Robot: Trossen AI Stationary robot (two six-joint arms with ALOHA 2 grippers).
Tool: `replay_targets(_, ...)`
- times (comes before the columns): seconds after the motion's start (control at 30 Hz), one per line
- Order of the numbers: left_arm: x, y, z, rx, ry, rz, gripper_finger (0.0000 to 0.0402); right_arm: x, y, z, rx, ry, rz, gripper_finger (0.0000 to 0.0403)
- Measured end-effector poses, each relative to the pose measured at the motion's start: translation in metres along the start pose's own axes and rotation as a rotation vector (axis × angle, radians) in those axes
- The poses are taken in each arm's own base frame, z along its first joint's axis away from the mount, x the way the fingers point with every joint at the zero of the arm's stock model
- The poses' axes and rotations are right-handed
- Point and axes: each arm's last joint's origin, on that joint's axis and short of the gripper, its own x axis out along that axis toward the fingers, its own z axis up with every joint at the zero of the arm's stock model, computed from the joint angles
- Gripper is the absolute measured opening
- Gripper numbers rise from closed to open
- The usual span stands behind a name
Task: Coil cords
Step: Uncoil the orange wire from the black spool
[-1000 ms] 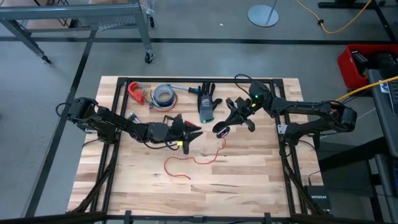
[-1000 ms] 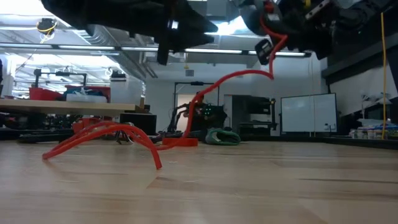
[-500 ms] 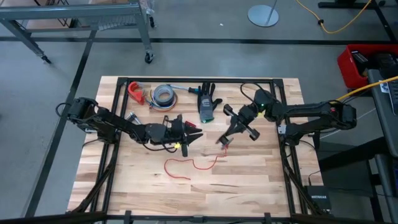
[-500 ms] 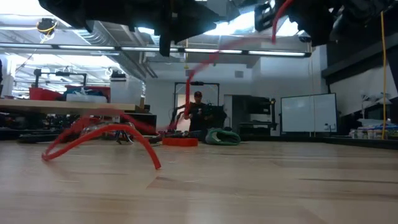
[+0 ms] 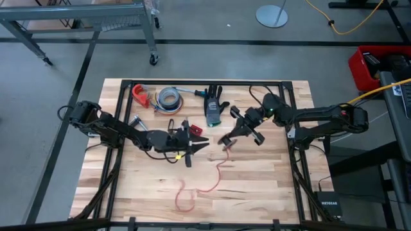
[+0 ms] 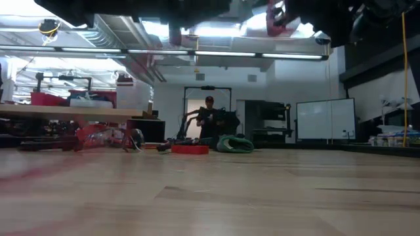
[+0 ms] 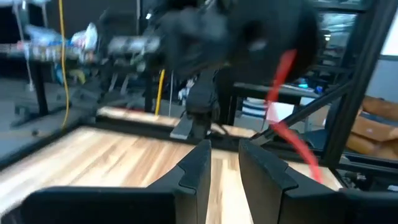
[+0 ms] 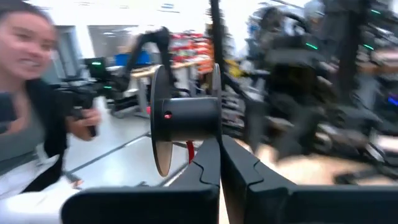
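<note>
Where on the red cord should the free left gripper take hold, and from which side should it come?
Probably the straight run of the red cord just below the right gripper. It lies clear of the loose bend, so the left gripper can come from the left side.

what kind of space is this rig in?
Probably a robotics lab or workshop: a bare concrete floor surrounds the wooden table, another robot arm stands behind it, and a whiteboard and exposed ceiling ducts show in the low view.
</note>
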Motion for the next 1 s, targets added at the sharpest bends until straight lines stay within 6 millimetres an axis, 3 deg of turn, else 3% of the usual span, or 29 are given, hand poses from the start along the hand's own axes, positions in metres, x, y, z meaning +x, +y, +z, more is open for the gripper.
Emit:
replay_targets(0.23,0.001,0.003,0.005,0.1,-0.046,0.009,0.0074,-0.001,-0.003,-0.01,0.088,0.067,-0.087,0.0001)
replay_targets(0.63,0.004,0.009,0.007,0.104,-0.059,-0.011,0.0074,-0.001,-0.007,-0.01,0.088,0.056,-0.227,0.0001)
replay_targets(1.0,0.006,0.018,0.008,0.121,-0.06,0.015,0.0074,-0.001,-0.008,-0.01,0.088,0.055,-0.233,0.0001)
